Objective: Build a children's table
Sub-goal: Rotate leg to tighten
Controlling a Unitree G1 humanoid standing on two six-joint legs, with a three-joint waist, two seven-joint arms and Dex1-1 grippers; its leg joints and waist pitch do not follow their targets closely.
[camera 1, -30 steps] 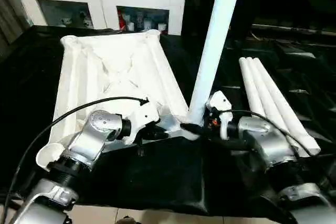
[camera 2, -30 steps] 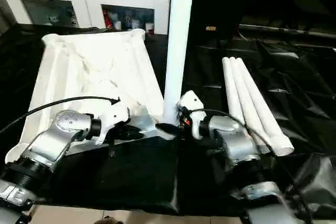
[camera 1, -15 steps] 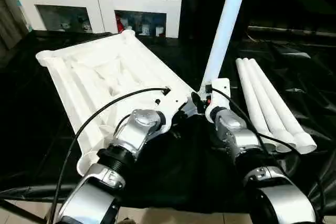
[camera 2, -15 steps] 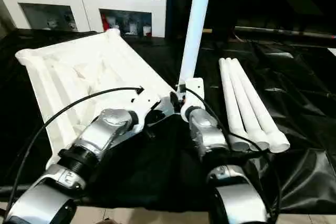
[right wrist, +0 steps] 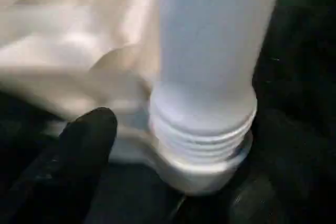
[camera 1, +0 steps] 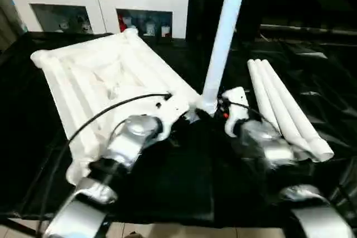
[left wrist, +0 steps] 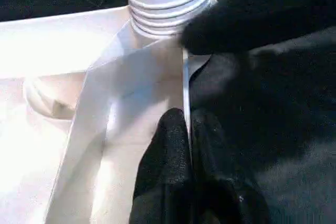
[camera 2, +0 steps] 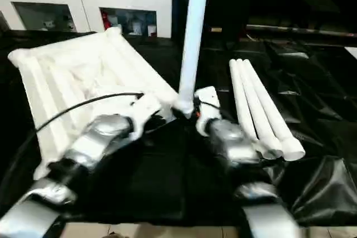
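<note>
The children's table top [camera 1: 100, 76] lies upside down, ribs up, on the black cloth. One white leg [camera 1: 223, 37] stands upright in its near right corner socket, and its threaded end [right wrist: 202, 129] shows above the socket. My left gripper [left wrist: 187, 129] is shut on the thin rim of the top beside that corner. My right gripper [camera 1: 215, 112] is at the leg's base and stands open. One of its black fingers [right wrist: 84, 145] is apart from the leg. Three more legs [camera 1: 281, 107] lie side by side to the right.
The black-covered work table [camera 1: 184, 176] runs to a near edge just below my arms. A white glass-door cabinet [camera 1: 100, 4] stands behind it. A black cable [camera 1: 95, 121] loops over my left forearm. The cloth is creased at the right.
The table top has swung round on the cloth. Its corner with the leg has moved farther from me, and both grippers went with it. The upright leg leans less.
</note>
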